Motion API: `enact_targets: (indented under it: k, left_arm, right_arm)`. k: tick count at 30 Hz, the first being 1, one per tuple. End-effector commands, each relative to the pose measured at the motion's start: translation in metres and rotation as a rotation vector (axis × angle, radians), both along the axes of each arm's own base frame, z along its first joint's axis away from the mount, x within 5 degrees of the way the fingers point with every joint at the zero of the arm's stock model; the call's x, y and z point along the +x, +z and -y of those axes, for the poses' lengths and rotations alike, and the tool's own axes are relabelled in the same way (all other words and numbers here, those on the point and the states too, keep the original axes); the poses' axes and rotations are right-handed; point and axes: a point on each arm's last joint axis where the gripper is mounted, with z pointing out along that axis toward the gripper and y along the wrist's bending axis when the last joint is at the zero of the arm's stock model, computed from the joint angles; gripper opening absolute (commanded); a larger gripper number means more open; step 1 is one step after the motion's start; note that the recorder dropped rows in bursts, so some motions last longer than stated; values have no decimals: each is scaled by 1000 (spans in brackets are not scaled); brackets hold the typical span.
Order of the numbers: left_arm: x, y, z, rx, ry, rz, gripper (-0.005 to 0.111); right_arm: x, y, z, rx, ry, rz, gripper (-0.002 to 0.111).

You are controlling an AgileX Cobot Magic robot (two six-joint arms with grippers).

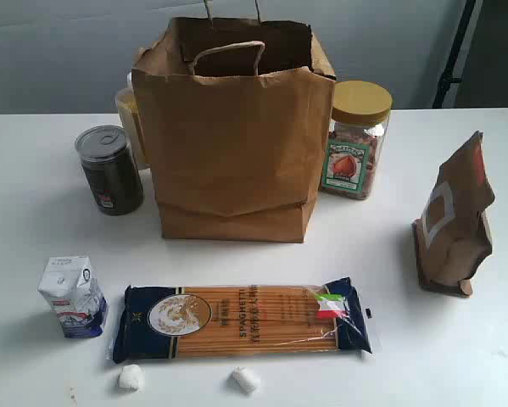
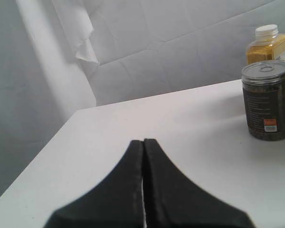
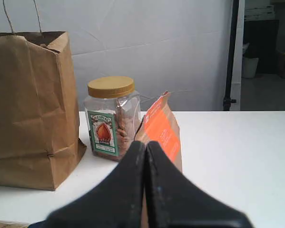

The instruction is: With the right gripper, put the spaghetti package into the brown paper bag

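Presently the spaghetti package point(image 1: 241, 320) lies flat on the table point(image 1: 457, 356) close to the near edge in the exterior view, with its long axis running left to right across that view and the flag-marked end toward the right. Neither arm appears in the exterior view, so the exact offset from package to pincer cannot be read. Judging by the wrist views, the right pincer point(image 3: 145, 144) is the better placed of the two. It faces the brown pouch point(image 3: 162, 130) and the yellow-lidded jar point(image 3: 111, 118) on the right side of the table, so the package should lie low and toward the left of it. The right pincer has its fingers pressed together, with no gap, nothing between them and nothing touched. It must spread before any grasp across the narrow width of the pack. The left pincer point(image 2: 143, 141) is likewise closed and empty, facing the dark tin point(image 2: 268, 102). Farther back, the brown paper bag point(image 1: 232, 144) stands upright behind the package with its mouth open upward.
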Motion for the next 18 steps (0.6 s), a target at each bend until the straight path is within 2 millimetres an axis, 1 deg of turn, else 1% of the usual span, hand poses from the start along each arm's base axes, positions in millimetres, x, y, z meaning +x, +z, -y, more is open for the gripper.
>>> enact_targets:
  k: [1, 3, 5, 7, 9, 13, 16, 18]
  left_arm:
    - [0, -1, 0, -7, -3, 4, 0]
    - [0, -1, 0, -7, -3, 4, 0]
    - [0, -1, 0, -7, -3, 4, 0]
    - [0, -1, 0, -7, -3, 4, 0]
    - [0, -1, 0, -7, -3, 4, 0]
    - [0, -1, 0, -7, -3, 4, 0]
    - [0, -1, 0, -7, -3, 4, 0]
    - [0, -1, 0, -7, -3, 4, 0]
  right_arm:
    - [0, 0, 0, 6, -7, 11, 0]
    - [0, 4, 0, 74, -6, 26, 0]
    - [0, 11, 1, 309, -8, 18, 0]
    - [0, 13, 1, 483, -7, -28, 0]
    - [-1, 17, 1, 479, 3, -18, 0]
    - [-8, 42, -1, 390, 71, 34, 0]
    - [-13, 58, -4, 347, 152, -7, 0]
    - [-12, 67, -10, 269, 214, -57, 0]
